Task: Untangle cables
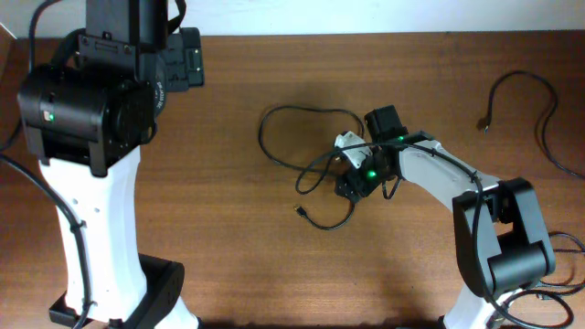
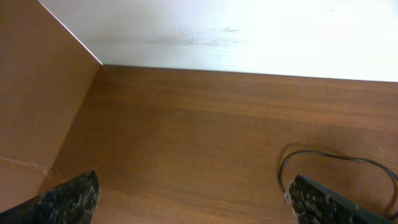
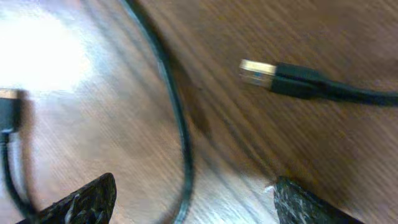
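Observation:
One thin black cable (image 1: pixel 271 146) lies in loops at the table's middle, with a small plug end (image 1: pixel 300 212) toward the front. A second black cable (image 1: pixel 541 96) lies apart at the back right, its plug (image 1: pixel 483 123) pointing to the front. My right gripper (image 1: pixel 350 187) hangs low over the middle loops. In the right wrist view it (image 3: pixel 194 183) is open, with a cable strand (image 3: pixel 180 149) running between its fingers and a gold-tipped plug (image 3: pixel 256 71) just ahead. My left gripper (image 2: pixel 193 186) is open and empty, raised at the back left (image 1: pixel 187 57). A cable loop (image 2: pixel 336 157) shows at its right.
The left arm's white base (image 1: pixel 101 247) stands at the front left. A white wall (image 2: pixel 249 31) runs along the table's back edge. A thicker black robot cable (image 1: pixel 567 247) lies by the right arm's base. Bare brown tabletop (image 1: pixel 228 238) spreads between the arms.

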Robot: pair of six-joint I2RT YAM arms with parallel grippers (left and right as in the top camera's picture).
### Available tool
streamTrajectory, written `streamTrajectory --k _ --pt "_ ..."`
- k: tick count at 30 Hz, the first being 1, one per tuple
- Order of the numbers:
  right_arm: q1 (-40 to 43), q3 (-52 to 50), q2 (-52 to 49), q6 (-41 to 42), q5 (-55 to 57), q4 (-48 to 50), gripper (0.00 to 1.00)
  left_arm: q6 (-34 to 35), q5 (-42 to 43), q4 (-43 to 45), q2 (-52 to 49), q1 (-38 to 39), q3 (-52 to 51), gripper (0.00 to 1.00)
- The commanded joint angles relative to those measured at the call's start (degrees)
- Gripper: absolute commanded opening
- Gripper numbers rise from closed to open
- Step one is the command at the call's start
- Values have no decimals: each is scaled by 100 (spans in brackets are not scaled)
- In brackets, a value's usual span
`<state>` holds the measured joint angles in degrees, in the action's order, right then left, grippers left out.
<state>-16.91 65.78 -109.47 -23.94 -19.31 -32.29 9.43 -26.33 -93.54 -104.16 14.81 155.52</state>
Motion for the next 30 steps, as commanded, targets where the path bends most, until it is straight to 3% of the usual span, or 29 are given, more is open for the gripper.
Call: streamTrajectory --k 1,10,14,16,18,21,25,30 --pt "4 -79 -52 503 706 4 81 -50 61 -7 11 -35 26 99" --pt "-208 -870 -52 839 608 667 82 -50 114 -20 11 -35 26 99" --pt "-258 -844 -52 1099 651 881 87 -50 153 -20 11 -35 26 99" --pt "-258 -527 -52 863 737 466 100 -50 168 -17 11 -35 26 99" --pt "-258 -192 -52 769 1141 -560 99 -50 170 -17 9 -35 26 99" --pt "-260 -179 -52 774 1143 -1082 99 -50 308 -17 9 -35 26 99" --pt "-295 -179 -52 793 1075 -1165 99 -50 369 -61 9 -35 26 99" --pt "-949 -173 -293 887 1419 -643 99 -52 452 -66 9 -35 26 99"
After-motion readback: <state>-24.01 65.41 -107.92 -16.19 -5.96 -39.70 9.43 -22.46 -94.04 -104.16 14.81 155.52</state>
